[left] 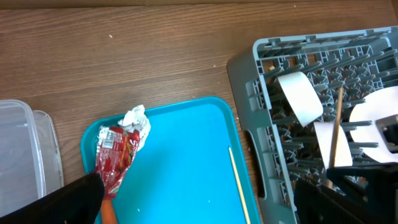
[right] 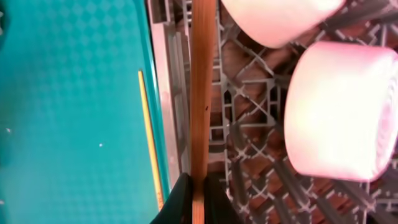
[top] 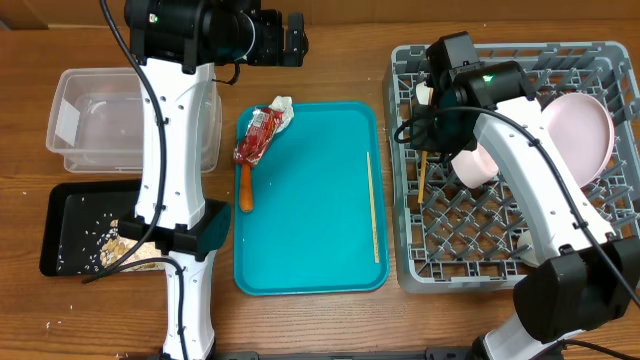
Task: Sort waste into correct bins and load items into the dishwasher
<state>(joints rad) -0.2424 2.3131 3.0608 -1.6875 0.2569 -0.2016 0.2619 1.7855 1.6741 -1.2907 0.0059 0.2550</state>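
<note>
My right gripper (right: pixel 198 193) is shut on a wooden chopstick (right: pixel 202 93) and holds it over the left side of the grey dish rack (top: pixel 600 60); it also shows from overhead (top: pixel 421 170). The rack holds the pale plate (top: pixel 580 130), a cup (right: pixel 339 112) and a bowl (right: pixel 280 18). My left gripper (left: pixel 205 208) is open and empty, high above the teal tray's far end. The red wrapper (top: pixel 258 135), white napkin (top: pixel 283 106) and carrot stick (top: pixel 245 188) lie on the tray's left side. Food scraps (top: pixel 115 245) lie in the black tray (top: pixel 70 215).
The clear tub (top: pixel 100 120) stands at the far left, behind the black tray. A second chopstick (top: pixel 372 205) lies along the right side of the teal tray (top: pixel 310 230). My left arm's column rises between the bins and the teal tray.
</note>
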